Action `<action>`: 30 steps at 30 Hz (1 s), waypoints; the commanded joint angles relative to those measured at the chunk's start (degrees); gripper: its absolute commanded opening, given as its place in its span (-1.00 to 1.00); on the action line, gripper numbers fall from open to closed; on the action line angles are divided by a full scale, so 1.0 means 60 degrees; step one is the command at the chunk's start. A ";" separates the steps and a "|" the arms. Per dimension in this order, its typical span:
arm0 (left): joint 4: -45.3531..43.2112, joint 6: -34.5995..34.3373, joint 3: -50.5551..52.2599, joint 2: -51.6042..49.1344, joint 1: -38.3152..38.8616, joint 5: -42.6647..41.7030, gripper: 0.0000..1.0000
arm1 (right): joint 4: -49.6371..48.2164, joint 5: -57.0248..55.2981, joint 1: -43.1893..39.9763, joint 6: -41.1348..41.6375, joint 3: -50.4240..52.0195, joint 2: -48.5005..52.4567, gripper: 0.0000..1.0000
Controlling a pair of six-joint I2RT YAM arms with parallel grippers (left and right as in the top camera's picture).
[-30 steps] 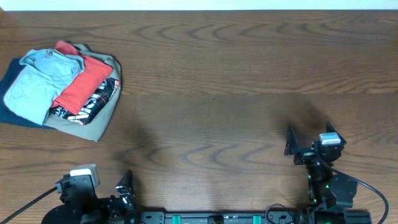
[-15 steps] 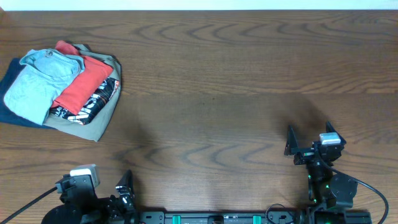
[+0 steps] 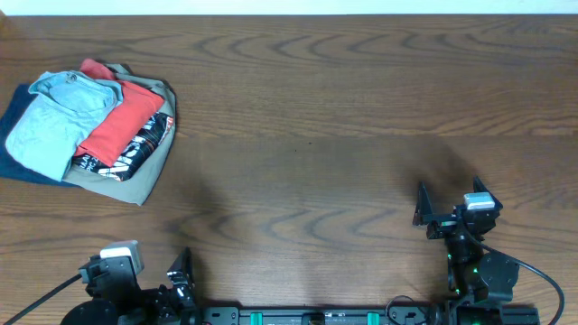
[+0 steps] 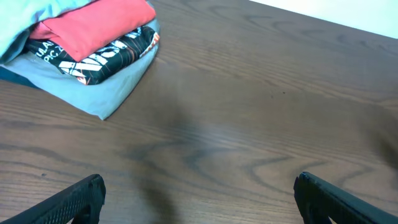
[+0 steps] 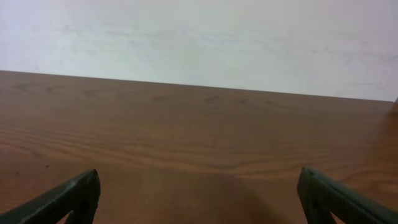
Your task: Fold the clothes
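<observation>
Clothes (image 3: 86, 122) lay in a folded stack at the far left of the table (image 3: 325, 99), a pale blue piece on top of a red one, a black printed one and a grey-blue layer beneath. Left gripper (image 4: 199, 202) hung high at the near edge, its jaws spread wide with nothing between them, well apart from the stack. Right gripper (image 3: 449, 206) stood over the wood at the near right, likewise wide open and holding nothing.

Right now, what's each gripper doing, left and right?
Left gripper: open, fingers wide apart, holding nothing.
Right gripper: open, holding nothing.
</observation>
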State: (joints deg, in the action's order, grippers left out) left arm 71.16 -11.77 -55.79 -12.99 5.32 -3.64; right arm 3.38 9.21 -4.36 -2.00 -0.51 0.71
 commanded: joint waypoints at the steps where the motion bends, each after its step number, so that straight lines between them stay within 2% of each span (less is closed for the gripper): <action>1: -0.0007 0.0091 0.0015 0.0095 0.0011 0.0076 0.96 | 0.0007 0.0036 0.0113 -0.0109 0.0029 -0.0069 0.99; 8: -0.0080 0.0171 0.0015 0.0095 0.0011 0.0346 0.96 | 0.0007 0.0036 0.0113 -0.0109 0.0029 -0.0069 0.98; 11: -0.0696 0.0310 0.0044 0.0109 0.0011 0.0550 0.96 | 0.0007 0.0036 0.0113 -0.0109 0.0029 -0.0069 0.99; 18: -0.3326 0.2386 0.1293 0.0616 0.0007 0.0546 0.96 | 0.0007 0.0036 0.0113 -0.0109 0.0029 -0.0069 0.98; 22: -0.4725 0.2539 0.2652 0.1111 0.0007 0.0550 0.96 | 0.0007 0.0036 0.0113 -0.0109 0.0029 -0.0069 0.99; 30: -0.8703 0.2528 0.5872 0.2138 0.0011 0.0543 0.96 | 0.0007 0.0036 0.0113 -0.0109 0.0029 -0.0069 0.98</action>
State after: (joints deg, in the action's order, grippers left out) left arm 22.87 2.09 -24.05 -1.30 5.32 -1.06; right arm 3.38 9.21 -4.36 -2.00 -0.51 0.69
